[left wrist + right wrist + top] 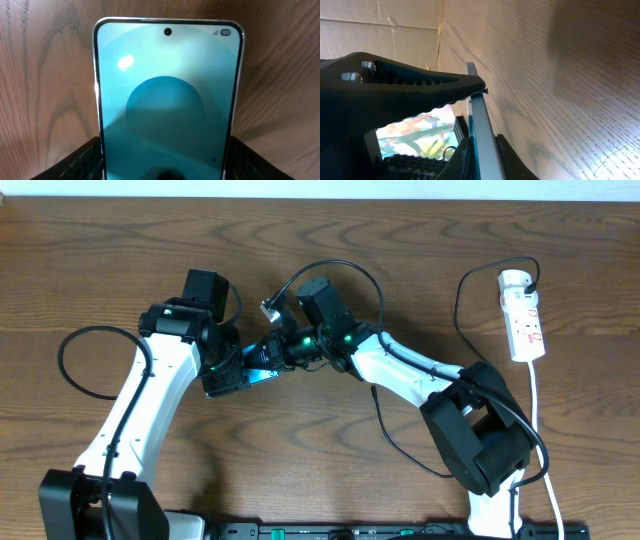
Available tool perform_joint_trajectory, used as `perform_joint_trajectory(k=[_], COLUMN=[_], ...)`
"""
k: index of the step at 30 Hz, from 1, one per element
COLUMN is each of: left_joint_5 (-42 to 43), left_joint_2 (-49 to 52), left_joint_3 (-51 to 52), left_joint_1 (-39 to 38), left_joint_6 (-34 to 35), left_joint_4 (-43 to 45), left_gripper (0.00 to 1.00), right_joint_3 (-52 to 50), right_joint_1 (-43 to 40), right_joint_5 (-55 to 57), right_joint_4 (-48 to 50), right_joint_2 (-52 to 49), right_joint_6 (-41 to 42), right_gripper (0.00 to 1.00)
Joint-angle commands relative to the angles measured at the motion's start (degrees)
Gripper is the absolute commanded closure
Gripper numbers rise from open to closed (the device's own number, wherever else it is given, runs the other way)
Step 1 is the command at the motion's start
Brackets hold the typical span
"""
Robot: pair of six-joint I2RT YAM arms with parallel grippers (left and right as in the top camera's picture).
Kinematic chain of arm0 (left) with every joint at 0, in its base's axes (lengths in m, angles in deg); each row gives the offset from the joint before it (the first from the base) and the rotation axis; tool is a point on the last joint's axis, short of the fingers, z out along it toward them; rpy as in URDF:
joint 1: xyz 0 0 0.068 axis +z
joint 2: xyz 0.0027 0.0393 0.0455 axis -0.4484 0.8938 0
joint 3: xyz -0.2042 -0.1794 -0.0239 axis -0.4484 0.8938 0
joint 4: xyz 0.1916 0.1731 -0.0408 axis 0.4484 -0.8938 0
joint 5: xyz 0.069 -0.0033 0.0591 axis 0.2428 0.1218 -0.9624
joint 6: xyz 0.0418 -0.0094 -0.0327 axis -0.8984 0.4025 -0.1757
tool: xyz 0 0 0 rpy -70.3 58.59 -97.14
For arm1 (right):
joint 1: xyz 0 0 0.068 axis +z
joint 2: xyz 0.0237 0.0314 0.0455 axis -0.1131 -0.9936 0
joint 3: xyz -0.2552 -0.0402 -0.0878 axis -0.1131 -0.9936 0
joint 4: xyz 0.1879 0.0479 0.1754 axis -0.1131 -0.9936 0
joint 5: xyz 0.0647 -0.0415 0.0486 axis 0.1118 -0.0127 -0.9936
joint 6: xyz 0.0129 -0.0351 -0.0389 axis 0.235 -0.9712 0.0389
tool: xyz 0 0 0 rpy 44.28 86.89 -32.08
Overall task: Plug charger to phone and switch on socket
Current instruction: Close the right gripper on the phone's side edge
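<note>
The phone, its cyan screen lit, is held between both arms near the table's middle. My left gripper is shut on its long edges: in the left wrist view the phone fills the frame, with the dark fingers against its sides. My right gripper is shut on its faces: the right wrist view shows the phone edge-on, with pads on both sides. The charger loops behind the right wrist, its free end lying on the table. The white socket lies at the far right.
A white cord runs from the socket toward the front edge. A thick black cable loops left of the left arm. The right arm's base stands at the front right. Cardboard panels show beyond the table.
</note>
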Motion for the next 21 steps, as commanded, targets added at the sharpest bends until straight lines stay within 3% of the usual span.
perform_joint_trajectory(k=[1,4,15,17,21], left_joint_5=[-0.76,-0.76,-0.79,-0.79,-0.81], left_joint_2=[-0.61,-0.61,-0.61,-0.61,-0.61], left_joint_3=[0.04,0.04,0.04,0.04,0.04], left_joint_1=[-0.20,-0.20,-0.17,-0.17,-0.17], left_joint_6=[-0.31,-0.31,-0.33,-0.31,-0.33], left_joint_4=[-0.15,-0.15,-0.17,-0.17,-0.15], left_gripper=[0.93,0.93,0.93,0.83,0.51], right_joint_3=[0.55,0.55,0.55,0.55,0.55], right_joint_1=[0.39,0.39,0.39,0.39,0.39], right_joint_5=[-0.09,-0.09,-0.04,-0.04,-0.04], right_joint_4=[0.00,0.00,-0.02,-0.02,-0.04], right_joint_2=[0.28,0.28,0.28,0.28,0.28], right_joint_6=[-0.02,-0.02,-0.04,-0.04,-0.04], right_gripper=[0.92,0.99,0.99,0.99,0.99])
